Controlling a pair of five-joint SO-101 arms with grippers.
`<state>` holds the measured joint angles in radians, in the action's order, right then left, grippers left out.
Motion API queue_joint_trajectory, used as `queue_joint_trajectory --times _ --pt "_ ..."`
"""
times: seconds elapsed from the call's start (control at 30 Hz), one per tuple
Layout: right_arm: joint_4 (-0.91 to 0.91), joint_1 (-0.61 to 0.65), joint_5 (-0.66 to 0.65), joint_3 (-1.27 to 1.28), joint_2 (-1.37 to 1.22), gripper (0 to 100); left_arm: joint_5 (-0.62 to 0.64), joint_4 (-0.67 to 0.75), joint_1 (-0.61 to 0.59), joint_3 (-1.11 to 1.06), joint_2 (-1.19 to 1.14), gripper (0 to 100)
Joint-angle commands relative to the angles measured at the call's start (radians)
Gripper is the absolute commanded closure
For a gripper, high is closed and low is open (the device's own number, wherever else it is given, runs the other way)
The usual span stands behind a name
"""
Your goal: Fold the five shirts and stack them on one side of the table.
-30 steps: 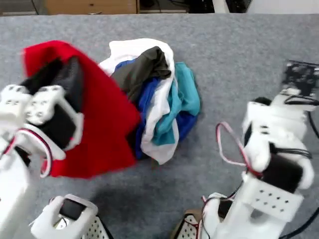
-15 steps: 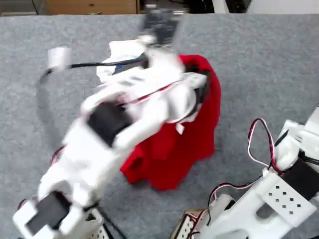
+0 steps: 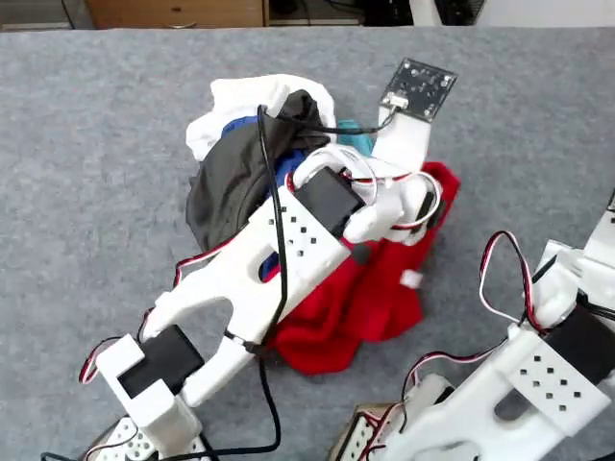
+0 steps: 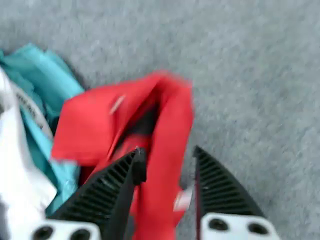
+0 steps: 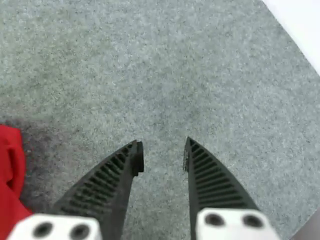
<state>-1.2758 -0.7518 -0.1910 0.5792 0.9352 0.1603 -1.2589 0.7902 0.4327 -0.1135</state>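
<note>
Table [image 3: 86, 144]; red shirt [image 3: 357, 309] half under arm [image 3: 288, 248].

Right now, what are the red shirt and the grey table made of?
The red shirt looks like soft knit cloth, maybe cotton, with a matte finish: it slumps in loose, rounded folds. The table seems covered in grey felt or short carpet, also matte: its surface looks speckled and fuzzy, with no shine.

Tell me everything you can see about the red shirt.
The red shirt is soft cloth, unfolded and crumpled in a heap on the grey table. It lies against the pile of other shirts, touching the teal shirt. A fold runs between the open jaws of the left gripper.
</note>
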Motion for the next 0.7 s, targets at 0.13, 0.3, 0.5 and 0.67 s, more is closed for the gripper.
queue_joint_trajectory --times 0.13,0.3,0.5,0.67 --pt "-0.009 -0.008 -0.009 0.001 0.001 84.6 0.002 -0.132 -0.005 0.025 0.013 78" --pt "-0.035 -0.007 -0.011 -0.002 0.001 84.6 0.002 -0.245 -0.078 0.163 0.013 78" --pt "-0.103 0.084 -0.011 -0.001 0.001 84.6 0.002 -0.345 -0.281 0.279 0.004 78" --pt "-0.103 0.171 -0.011 -0.001 0.001 84.6 0.002 -0.377 -0.474 0.259 0.002 78"
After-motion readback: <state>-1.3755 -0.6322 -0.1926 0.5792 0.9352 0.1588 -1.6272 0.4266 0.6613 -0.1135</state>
